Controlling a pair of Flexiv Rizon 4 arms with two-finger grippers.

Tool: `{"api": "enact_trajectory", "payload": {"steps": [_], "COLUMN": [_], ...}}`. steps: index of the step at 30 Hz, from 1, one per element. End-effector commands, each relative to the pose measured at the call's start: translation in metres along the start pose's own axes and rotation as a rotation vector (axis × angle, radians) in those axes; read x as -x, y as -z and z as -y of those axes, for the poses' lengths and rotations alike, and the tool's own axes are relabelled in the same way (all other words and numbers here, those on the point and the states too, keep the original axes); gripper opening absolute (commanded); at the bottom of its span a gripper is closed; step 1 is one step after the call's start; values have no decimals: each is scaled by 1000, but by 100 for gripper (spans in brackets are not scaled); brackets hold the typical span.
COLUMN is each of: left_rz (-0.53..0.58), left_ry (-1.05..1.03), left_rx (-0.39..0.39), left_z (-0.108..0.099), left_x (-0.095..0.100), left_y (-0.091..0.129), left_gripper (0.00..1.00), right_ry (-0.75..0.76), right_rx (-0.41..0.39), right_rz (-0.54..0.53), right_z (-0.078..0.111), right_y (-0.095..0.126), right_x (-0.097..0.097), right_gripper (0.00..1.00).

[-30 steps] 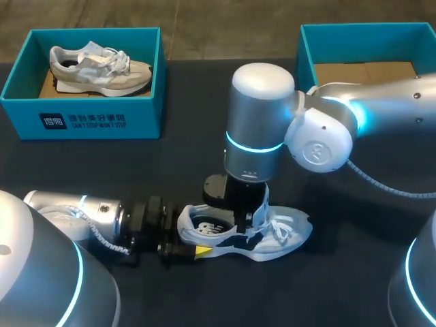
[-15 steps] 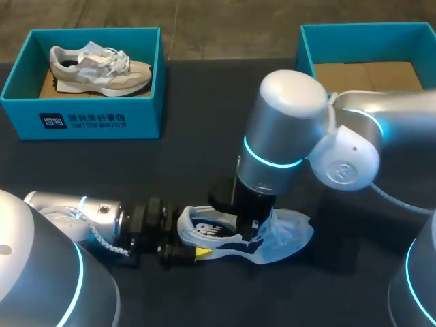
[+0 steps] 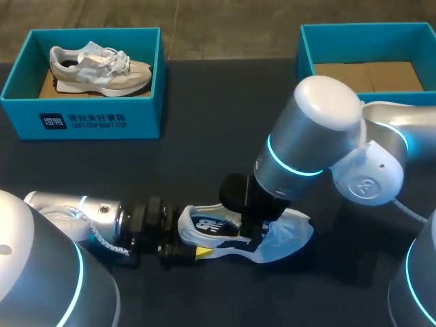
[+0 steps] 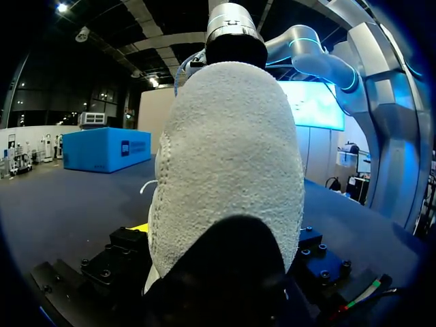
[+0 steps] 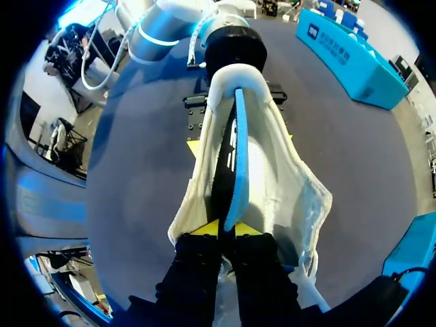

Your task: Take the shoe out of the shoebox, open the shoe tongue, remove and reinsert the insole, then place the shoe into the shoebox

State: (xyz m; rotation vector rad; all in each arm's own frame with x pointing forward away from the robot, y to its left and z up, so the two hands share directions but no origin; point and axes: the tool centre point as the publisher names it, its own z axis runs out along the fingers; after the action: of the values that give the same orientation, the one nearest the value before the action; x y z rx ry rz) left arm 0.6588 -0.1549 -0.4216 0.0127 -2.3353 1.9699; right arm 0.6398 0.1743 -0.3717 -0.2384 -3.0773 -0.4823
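In the head view, the shoe [image 3: 286, 235] is resting on the table [image 3: 191, 163], well apart from the empty box [image 3: 361, 27]. The left gripper [image 3: 193, 244] is clamping its heel, and the right gripper [image 3: 251, 230] is dipping into the opening.

In the left wrist view, the padded heel is filling the gap between the jaws, which are pressing on it from both sides.

In the right wrist view, the yellow tips are pinching together on the thin blue insole [image 5: 235, 157], which is standing on edge inside the shoe. The insole is likely light and bendy, so its edge suits a pinch. The soft upper is sagging, which makes the firmer heel the better hold.
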Motion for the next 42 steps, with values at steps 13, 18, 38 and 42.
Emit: {"api": "enact_trajectory", "payload": {"steps": [13, 18, 38, 42], "left_rz": [3, 3, 3, 3], "left_ry": [1, 1, 1, 1], "left_rx": [0, 0, 0, 0], "left_z": [-1, -1, -1, -1], "left_x": [2, 2, 2, 2], "left_y": [2, 2, 2, 2], "left_gripper": [0, 0, 0, 0], "right_ry": [47, 74, 130, 133], "right_rx": [125, 154, 26, 21], "right_rz": [63, 65, 44, 52], "right_z": [14, 14, -15, -17], "right_y": [24, 26, 41, 47], "right_x": [3, 7, 7, 7], "right_gripper": [0, 0, 36, 35]}}
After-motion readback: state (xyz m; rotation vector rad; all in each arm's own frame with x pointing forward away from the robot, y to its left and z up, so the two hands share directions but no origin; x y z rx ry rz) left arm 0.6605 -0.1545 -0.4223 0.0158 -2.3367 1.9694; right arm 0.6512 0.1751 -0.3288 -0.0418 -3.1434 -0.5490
